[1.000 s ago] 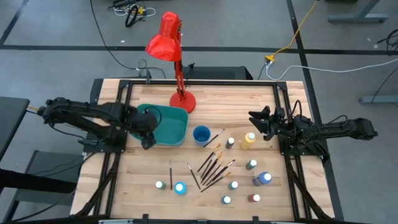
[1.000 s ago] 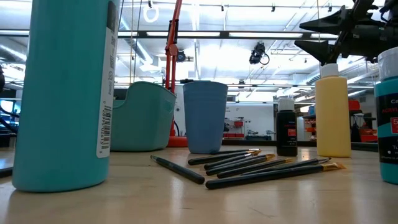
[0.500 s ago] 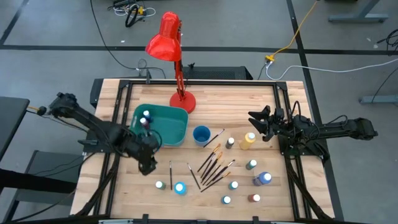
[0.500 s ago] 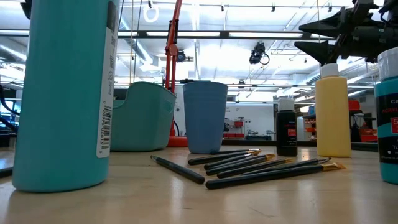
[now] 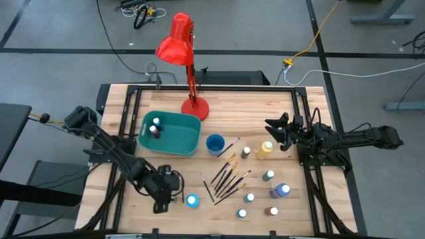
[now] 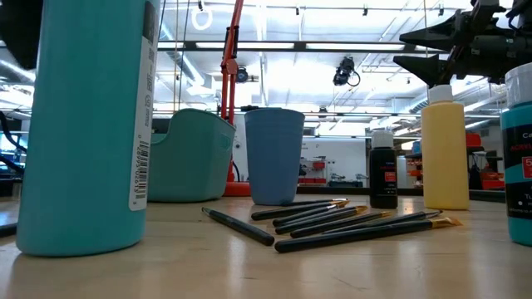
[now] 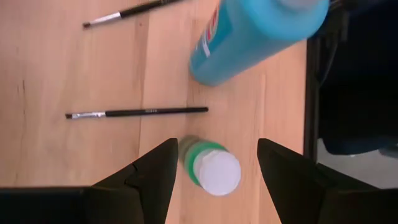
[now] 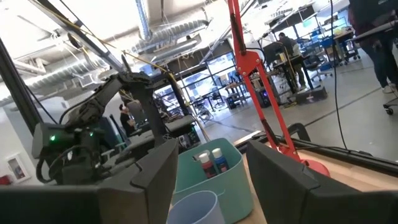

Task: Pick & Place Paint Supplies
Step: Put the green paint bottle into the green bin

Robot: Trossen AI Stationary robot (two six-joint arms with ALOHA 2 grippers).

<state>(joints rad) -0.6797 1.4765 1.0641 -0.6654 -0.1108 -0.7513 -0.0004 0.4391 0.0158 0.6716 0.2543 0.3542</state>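
My left gripper (image 5: 166, 192) (image 7: 217, 144) hangs open near the table's near edge, its fingers still above a small green white-capped bottle (image 7: 212, 171) without touching it. That bottle stands upright on the wood beside a taller teal bottle (image 5: 192, 200) (image 7: 255, 37). One brush (image 7: 137, 113) lies just beyond it. Several dark brushes (image 5: 226, 176) lie in a loose pile mid-table. Two small bottles (image 5: 155, 127) stand in the teal bin (image 5: 182, 136). My right gripper (image 5: 271, 127) (image 8: 210, 148) waits open above the yellow bottle (image 5: 264, 150).
A blue cup (image 5: 214, 143) stands right of the bin, and a red desk lamp (image 5: 192, 99) stands behind it. More small bottles (image 5: 249, 197) and a larger blue one (image 5: 280, 190) stand on the right near side. Black frame rails (image 5: 123, 172) border both table sides.
My left gripper has swung from over the teal bin toward the near edge and a little to the right, coming down over the small green bottle. With the arm gone from the bin, two small bottles show inside it. The right arm has kept still.
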